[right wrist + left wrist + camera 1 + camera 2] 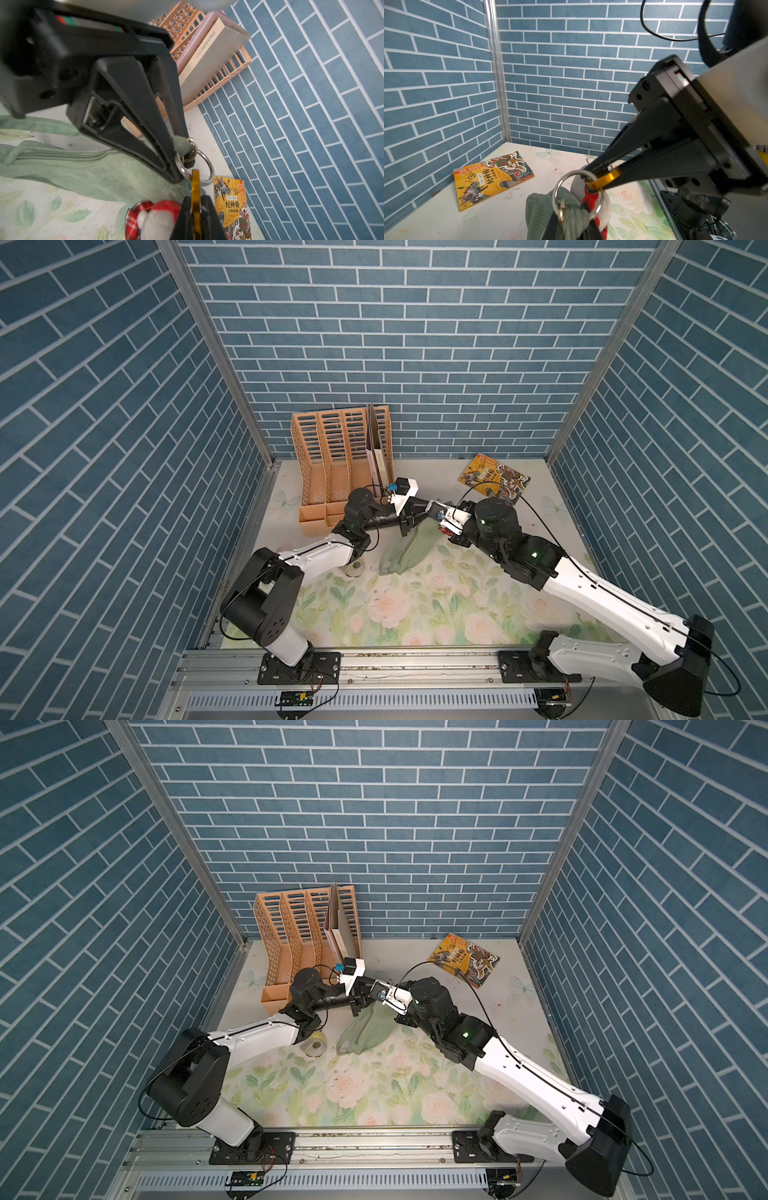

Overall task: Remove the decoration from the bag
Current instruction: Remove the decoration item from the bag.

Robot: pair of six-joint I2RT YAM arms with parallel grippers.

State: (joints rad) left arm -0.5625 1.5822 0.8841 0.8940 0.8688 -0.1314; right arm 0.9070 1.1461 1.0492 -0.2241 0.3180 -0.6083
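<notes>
"PRESSURE FILE" is printed along the spine of the beige folder [207, 68]. The yellow picture book [232, 207] carries "写给儿童的", "封神榜" and "人物故事" on its cover.

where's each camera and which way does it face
Top views: high at the front, looking down on the table; left arm, right arm show.
Left wrist: faces the book; right gripper grips the clip.
Right wrist: faces the rack; left gripper pinches the ring.
Both wrist views share bag, ring, clip.

An orange file rack [328, 456] stands at the back of the floral desk [436, 614], folders [376, 448] in one end slot. A yellow picture book [494, 479] lies flat well apart
</notes>
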